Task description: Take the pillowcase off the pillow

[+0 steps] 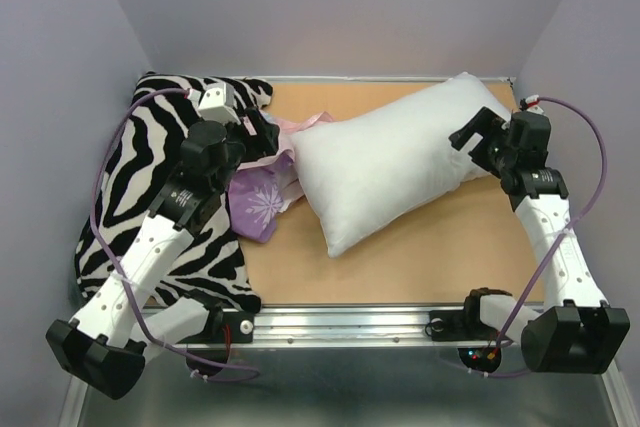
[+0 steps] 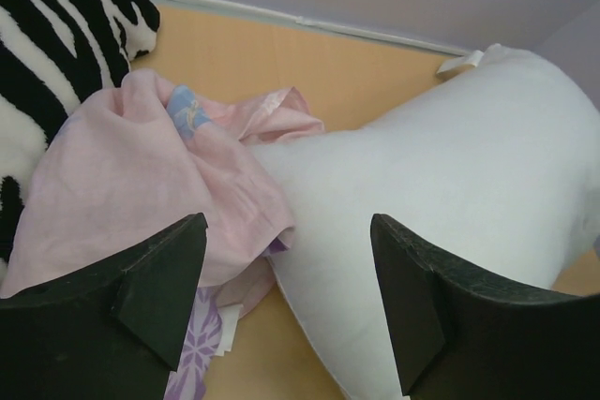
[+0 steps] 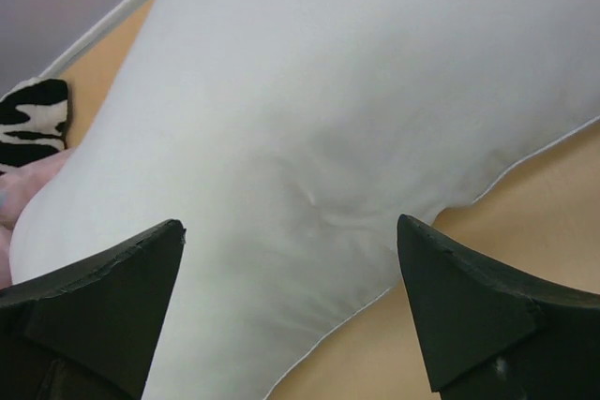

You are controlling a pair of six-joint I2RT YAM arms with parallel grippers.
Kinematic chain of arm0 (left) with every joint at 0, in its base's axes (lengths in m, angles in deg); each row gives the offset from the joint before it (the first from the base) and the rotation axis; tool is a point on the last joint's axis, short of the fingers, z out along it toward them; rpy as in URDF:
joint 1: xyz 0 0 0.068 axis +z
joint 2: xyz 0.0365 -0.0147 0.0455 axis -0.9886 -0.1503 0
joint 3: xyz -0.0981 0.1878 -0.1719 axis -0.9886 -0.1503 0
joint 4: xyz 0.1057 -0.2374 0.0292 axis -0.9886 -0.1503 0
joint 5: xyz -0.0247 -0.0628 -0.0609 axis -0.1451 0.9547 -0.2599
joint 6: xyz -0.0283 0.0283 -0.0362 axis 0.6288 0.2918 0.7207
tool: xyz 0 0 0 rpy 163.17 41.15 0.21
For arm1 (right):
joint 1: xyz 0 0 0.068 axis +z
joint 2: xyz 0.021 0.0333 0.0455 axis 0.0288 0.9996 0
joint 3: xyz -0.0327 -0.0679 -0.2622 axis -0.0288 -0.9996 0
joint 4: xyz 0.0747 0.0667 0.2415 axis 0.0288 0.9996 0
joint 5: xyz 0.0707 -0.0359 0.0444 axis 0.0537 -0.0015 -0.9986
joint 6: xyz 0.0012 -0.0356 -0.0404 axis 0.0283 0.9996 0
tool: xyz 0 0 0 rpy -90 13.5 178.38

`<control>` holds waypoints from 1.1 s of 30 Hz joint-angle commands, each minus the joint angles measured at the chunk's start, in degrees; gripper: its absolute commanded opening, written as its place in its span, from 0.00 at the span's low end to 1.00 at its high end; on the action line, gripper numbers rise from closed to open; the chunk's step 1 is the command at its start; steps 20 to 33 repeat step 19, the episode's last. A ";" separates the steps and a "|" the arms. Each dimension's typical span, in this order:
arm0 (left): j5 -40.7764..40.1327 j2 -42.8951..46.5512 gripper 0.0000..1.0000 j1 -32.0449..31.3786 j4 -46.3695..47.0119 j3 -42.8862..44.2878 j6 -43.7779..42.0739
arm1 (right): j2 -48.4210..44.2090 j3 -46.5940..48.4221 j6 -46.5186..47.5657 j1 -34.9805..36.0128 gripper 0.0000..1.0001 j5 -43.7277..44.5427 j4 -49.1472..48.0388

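Pillowcase (image 1: 262, 202) (thin, crumpled pink) lies beside plump white pillow (image 1: 395, 162).

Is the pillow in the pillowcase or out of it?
Almost all out: the pillow lies bare; the crumpled pillowcase only laps over one end.

no legible text or labels anywhere, pillowcase (image 1: 262, 204) print unreadable
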 commanded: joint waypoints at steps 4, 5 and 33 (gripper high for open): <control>-0.54 5.83 0.82 -0.31 0.24 1.32 -1.15 | -2.14 5.81 1.01 0.72 1.00 -5.54 -1.34; -0.28 6.27 0.82 -0.39 0.15 0.88 -1.24 | -2.49 5.90 1.10 1.16 1.00 -5.72 -1.61; -2.03 11.02 0.83 -0.31 0.76 -2.64 -1.59 | -2.93 5.72 2.77 4.67 1.00 -2.21 -2.58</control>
